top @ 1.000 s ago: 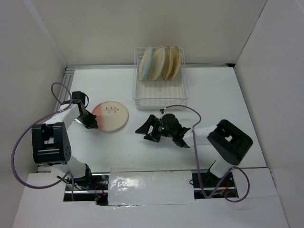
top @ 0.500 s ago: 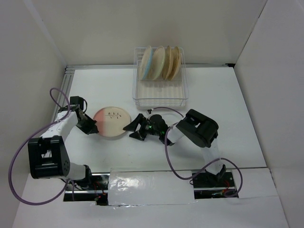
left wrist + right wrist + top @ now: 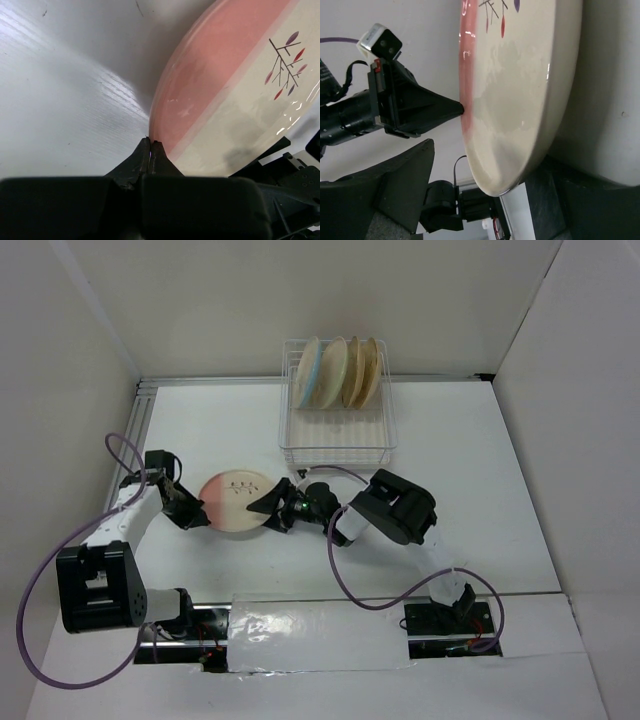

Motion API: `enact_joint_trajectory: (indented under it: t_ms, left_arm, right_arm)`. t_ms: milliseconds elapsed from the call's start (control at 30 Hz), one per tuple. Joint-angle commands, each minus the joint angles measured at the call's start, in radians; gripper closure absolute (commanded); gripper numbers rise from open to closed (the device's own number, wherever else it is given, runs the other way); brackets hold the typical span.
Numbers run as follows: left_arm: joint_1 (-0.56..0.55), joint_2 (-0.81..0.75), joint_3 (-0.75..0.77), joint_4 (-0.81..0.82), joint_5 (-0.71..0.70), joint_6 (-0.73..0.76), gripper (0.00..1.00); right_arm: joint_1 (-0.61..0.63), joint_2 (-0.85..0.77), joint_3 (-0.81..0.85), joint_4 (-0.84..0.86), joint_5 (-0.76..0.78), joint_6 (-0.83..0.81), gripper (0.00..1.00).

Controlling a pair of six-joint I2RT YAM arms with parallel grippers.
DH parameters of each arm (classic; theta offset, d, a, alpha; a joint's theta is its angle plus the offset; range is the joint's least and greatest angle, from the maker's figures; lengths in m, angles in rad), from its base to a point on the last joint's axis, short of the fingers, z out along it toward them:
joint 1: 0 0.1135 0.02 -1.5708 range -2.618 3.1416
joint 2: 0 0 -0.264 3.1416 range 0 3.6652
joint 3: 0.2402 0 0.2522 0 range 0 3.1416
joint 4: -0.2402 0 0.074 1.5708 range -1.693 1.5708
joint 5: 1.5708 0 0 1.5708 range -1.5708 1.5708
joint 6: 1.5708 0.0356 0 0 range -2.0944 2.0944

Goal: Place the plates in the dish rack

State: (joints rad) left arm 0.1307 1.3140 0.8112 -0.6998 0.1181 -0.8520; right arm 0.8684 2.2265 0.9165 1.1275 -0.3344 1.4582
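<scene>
Walls (image 3: pixel 300 300) enclose table (image 3: pixel 480 460) bearing plate (image 3: pixel 235 502); left end effector (image 3: pixel 199 514) together, right end effector (image 3: pixel 272 512) apart.

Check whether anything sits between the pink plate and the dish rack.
Nothing visible: bare table between pink plate and dish rack. Four plates fill its back; front slots free.

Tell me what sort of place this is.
Probably a robot test booth, not a kitchen: plain white walls box in the table, and two cabled robot arms are mounted at its near edge.
</scene>
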Motion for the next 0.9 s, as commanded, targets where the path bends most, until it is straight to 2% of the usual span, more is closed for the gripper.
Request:
enact_joint_trajectory:
  t_ms: [0, 133, 267, 367, 467, 700, 767, 867]
  left_arm:
    - [-0.002, -0.048, -0.038, -0.017, 0.081, 0.048, 1.00]
    - [-0.002, -0.058, -0.081, 0.006, 0.110, 0.057, 1.00]
    - [-0.002, -0.081, -0.119, 0.028, 0.150, 0.057, 1.00]
    - [-0.002, -0.105, -0.150, 0.039, 0.178, 0.057, 1.00]
    - [-0.002, -0.127, -0.173, 0.039, 0.189, 0.067, 1.00]
    - [-0.002, -0.163, -0.173, 0.039, 0.198, 0.077, 1.00]
    - [-0.002, -0.173, -0.173, 0.039, 0.198, 0.077, 1.00]
    - [-0.002, -0.173, -0.173, 0.039, 0.198, 0.077, 0.91]
  right_arm:
    - [0.015, 0.073, 0.005, 0.011, 0.023, 0.016, 0.24]
    - [0.015, 0.073, -0.004, 0.023, 0.049, 0.004, 0.41]
    - [0.015, 0.073, -0.022, 0.034, 0.083, -0.010, 0.51]
    - [0.015, 0.082, -0.022, 0.070, 0.083, -0.010, 0.54]
    - [0.015, 0.082, -0.022, 0.071, 0.083, -0.010, 0.64]
    - [0.015, 0.059, -0.031, 0.035, 0.083, -0.039, 0.96]
    - [0.015, 0.026, -0.054, 0.025, 0.083, -0.061, 0.99]
    - [0.015, -0.020, -0.067, 0.015, 0.083, -0.070, 1.00]
